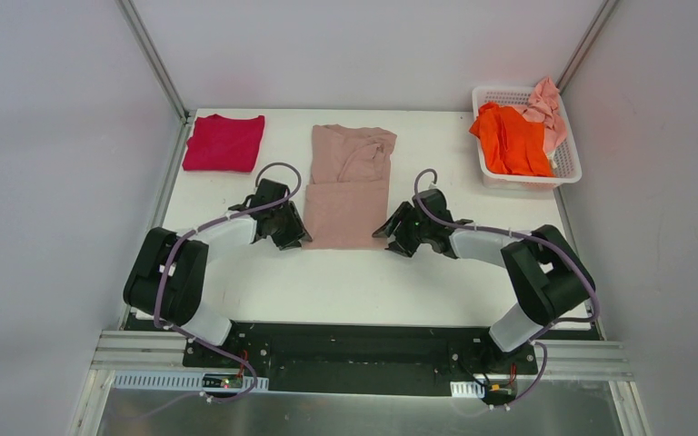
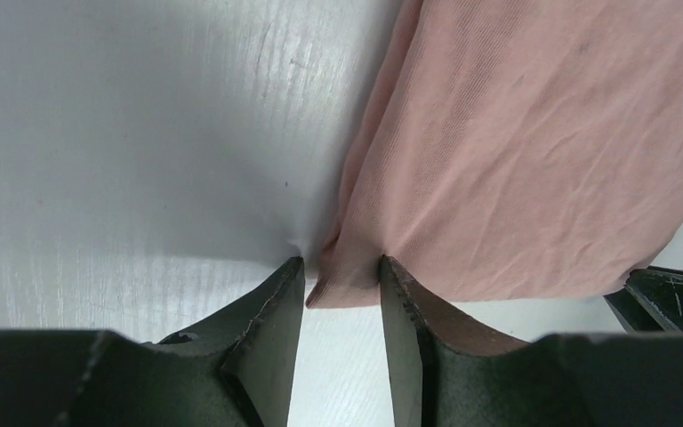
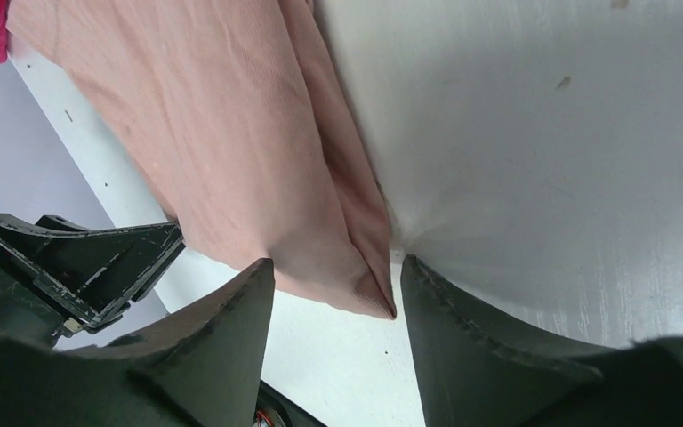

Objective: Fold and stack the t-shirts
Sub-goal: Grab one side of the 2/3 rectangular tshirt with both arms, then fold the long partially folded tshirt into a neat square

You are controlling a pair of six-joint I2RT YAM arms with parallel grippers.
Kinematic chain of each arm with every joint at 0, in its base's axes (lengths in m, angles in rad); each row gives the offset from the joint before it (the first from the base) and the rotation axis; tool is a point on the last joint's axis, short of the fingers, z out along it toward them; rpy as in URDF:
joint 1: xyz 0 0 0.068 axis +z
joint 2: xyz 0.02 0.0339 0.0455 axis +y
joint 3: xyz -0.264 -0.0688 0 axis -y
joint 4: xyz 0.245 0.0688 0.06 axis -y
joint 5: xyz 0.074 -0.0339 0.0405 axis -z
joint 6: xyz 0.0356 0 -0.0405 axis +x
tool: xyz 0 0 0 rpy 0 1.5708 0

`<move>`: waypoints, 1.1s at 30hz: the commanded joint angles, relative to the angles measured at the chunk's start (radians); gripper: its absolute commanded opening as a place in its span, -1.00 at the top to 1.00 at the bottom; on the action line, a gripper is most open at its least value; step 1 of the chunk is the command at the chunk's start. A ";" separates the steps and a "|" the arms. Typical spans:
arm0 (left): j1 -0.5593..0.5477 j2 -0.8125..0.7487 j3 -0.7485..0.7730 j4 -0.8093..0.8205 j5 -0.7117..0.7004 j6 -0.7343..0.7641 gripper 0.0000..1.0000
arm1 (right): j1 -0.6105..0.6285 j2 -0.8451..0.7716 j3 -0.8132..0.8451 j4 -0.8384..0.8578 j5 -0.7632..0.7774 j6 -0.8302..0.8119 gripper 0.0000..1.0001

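Your left gripper (image 2: 341, 267) and right gripper (image 3: 338, 267) sit at the near corners of the dusty-pink beige t-shirt (image 1: 350, 182), in the middle of the table (image 1: 236, 272).
The left straddles its corner. The right straddles its corner, grip unclear. Catch both layers, then lift level and carry the near edge toward the far edge. The crimson t-shirt (image 1: 224, 143) lies folded at far left.
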 commanded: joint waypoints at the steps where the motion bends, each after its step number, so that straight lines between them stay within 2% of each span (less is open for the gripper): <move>1: 0.001 -0.009 -0.035 -0.112 -0.020 0.000 0.26 | 0.019 0.010 -0.035 -0.102 0.020 -0.012 -0.12; 4: -0.001 0.026 -0.021 -0.095 0.004 0.000 0.34 | 0.027 0.028 -0.037 -0.074 0.022 -0.003 -0.02; 7: -0.006 0.056 -0.014 -0.062 0.046 -0.007 0.51 | 0.029 0.041 -0.035 -0.066 0.027 0.004 0.18; 8: -0.009 0.063 -0.016 -0.047 0.060 -0.010 0.65 | 0.031 0.041 -0.036 -0.064 0.029 0.007 0.27; 9: -0.009 0.065 -0.019 -0.033 0.073 -0.014 0.88 | 0.033 0.040 -0.037 -0.062 0.030 0.008 0.39; 10: -0.009 0.067 -0.022 -0.018 0.084 -0.020 1.00 | 0.033 0.036 -0.039 -0.061 0.032 0.011 0.52; 14: -0.011 0.041 -0.041 0.018 0.084 -0.027 1.00 | 0.034 0.012 -0.040 -0.069 0.037 -0.002 0.97; 19: -0.037 -0.143 -0.131 0.024 0.072 -0.028 1.00 | 0.046 -0.075 -0.033 -0.155 -0.037 -0.049 1.00; 23: -0.073 -0.363 -0.254 0.004 0.098 -0.091 1.00 | 0.066 -0.196 -0.068 -0.258 -0.137 -0.026 1.00; 30: -0.177 -0.876 -0.315 -0.273 0.046 -0.169 1.00 | 0.118 -0.503 -0.082 -0.485 -0.306 0.015 1.00; 33: -0.192 -1.049 -0.292 -0.357 0.064 -0.192 1.00 | 0.153 -0.625 -0.048 -0.588 -0.286 0.040 1.00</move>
